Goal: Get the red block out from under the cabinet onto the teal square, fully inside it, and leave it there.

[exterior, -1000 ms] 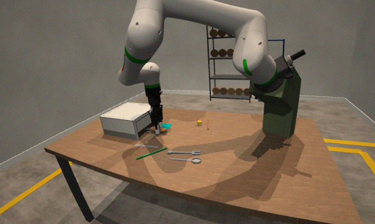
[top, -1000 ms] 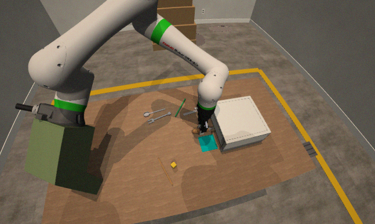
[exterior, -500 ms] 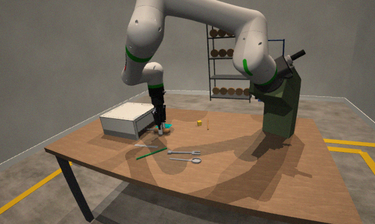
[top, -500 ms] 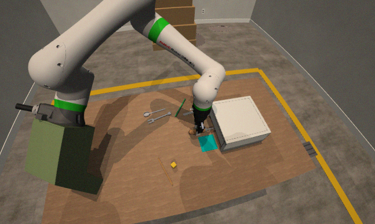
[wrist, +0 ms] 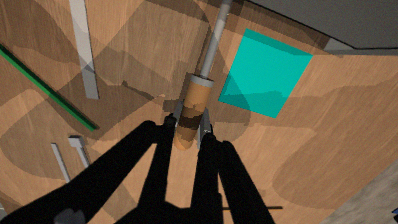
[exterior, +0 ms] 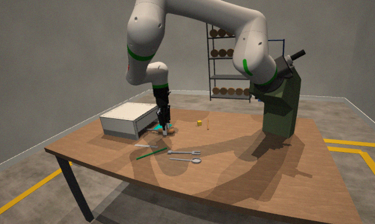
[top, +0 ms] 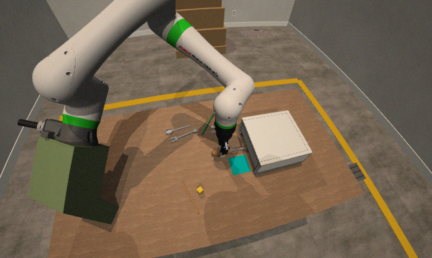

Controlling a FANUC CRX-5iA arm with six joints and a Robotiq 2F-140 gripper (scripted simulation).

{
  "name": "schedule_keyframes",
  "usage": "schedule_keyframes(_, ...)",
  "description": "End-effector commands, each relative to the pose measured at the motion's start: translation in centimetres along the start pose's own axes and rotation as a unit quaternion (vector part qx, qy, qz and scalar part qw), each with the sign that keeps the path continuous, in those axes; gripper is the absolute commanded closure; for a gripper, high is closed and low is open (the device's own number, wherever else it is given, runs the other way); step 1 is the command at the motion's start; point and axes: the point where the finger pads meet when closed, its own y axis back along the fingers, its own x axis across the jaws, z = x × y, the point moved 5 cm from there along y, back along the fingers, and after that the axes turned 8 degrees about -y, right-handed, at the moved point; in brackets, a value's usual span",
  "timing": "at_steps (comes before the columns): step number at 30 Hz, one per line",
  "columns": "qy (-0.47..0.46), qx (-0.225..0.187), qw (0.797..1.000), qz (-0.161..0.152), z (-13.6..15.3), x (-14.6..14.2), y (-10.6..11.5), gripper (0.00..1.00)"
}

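Note:
My gripper is shut on the wooden handle of a tool with a grey metal shaft. The shaft points toward the low white cabinet. The tool lies low over the table, just left of the teal square. The top and exterior views show the gripper pointing straight down beside the cabinet's front, next to the teal square. The red block is not in any view. I cannot see under the cabinet.
A green rod, a spoon, a fork and a flat grey bar lie left of the gripper. A yellow cube and a thin wooden stick lie nearer the front. The arm's green pedestal stands at the left.

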Motion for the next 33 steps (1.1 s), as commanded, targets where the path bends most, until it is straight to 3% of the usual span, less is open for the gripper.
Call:
schedule_keyframes(1,0.000,0.001,1.000,0.000,1.0,0.2,0.0,1.00)
schedule_keyframes(33,0.000,0.001,1.000,0.000,9.7,1.4,0.0,1.00)
